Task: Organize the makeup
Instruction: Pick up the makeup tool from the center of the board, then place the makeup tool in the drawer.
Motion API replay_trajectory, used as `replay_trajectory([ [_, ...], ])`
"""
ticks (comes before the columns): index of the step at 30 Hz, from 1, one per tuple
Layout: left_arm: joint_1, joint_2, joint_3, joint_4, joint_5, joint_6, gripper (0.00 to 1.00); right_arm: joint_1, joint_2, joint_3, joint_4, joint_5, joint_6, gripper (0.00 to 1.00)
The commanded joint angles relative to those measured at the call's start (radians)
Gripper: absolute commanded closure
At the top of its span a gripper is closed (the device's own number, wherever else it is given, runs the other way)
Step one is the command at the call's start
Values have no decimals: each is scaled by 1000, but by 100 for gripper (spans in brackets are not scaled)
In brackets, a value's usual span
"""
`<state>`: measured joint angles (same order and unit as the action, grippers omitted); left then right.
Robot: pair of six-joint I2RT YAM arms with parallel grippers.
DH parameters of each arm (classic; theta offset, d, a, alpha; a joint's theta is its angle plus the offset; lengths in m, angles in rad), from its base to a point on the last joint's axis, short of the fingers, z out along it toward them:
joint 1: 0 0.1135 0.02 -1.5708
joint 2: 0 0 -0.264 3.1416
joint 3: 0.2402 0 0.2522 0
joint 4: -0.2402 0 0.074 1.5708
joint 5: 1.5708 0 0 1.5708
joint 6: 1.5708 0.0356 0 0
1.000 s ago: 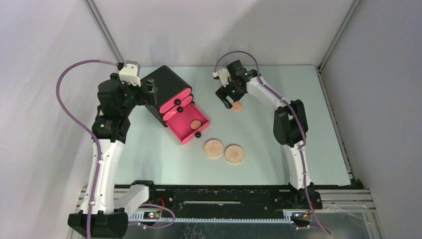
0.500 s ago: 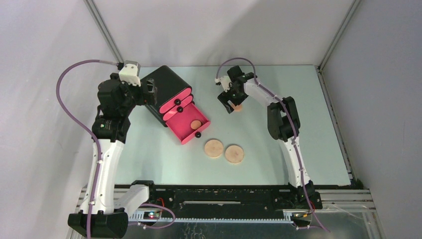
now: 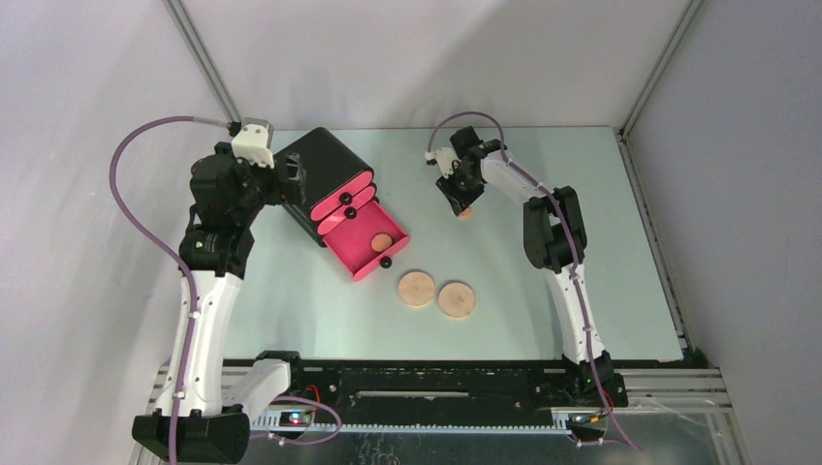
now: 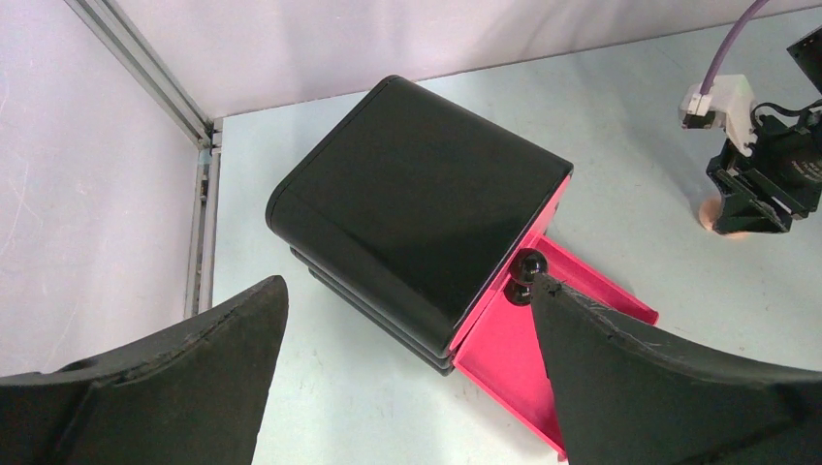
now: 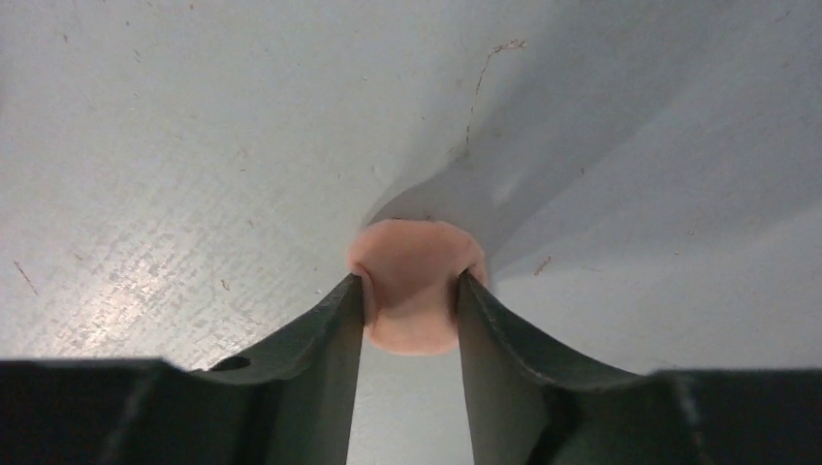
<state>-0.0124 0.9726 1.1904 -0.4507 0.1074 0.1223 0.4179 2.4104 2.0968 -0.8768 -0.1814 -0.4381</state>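
1. A small round (image 3: 382,241) lies in the open pink drawer (image 3: 361,260). A tan disc (image 3: 417,288) and a second tan disc (image 3: 456,299) wait on the table (image 3: 291,291) nearby.
2. Overhead, the right gripper (image 3: 463,203) partly hides its catch. Its wrist view shows both fingers (image 5: 334,320) pinching the peach round (image 5: 410,257), which rests on the table.
3. The left gripper (image 4: 404,291) gapes wide and empty over the black box (image 4: 417,194).

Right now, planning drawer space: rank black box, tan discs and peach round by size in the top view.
Largest: black box
Then: tan discs, alike
Smallest: peach round, partly under the right pincer
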Motion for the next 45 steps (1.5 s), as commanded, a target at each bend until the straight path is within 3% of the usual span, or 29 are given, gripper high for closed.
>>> replay_trajectory([
  [1, 9, -13, -30, 26, -1, 6, 0, -6, -43, -28, -19, -26, -7, 58],
  [5, 9, -14, -31, 26, -3, 7, 0, 10, -112, -52, -11, -17, -7, 73],
  [8, 9, -14, -30, 26, -4, 7, 0, 36, -165, -79, -1, 1, -13, 79],
  [18, 9, -15, -30, 30, -12, -7, 0, 200, -261, -92, 4, 10, -8, 80],
  [29, 9, -24, -31, 29, -13, 0, 0, 395, -131, 129, -22, 4, 12, 80],
  [42, 37, -25, -26, 23, -14, 4, 0, 448, -9, 193, 16, 36, 14, 62],
  [45, 36, -25, -26, 24, -14, 4, 0, 447, -2, 193, 19, 31, 19, 47],
])
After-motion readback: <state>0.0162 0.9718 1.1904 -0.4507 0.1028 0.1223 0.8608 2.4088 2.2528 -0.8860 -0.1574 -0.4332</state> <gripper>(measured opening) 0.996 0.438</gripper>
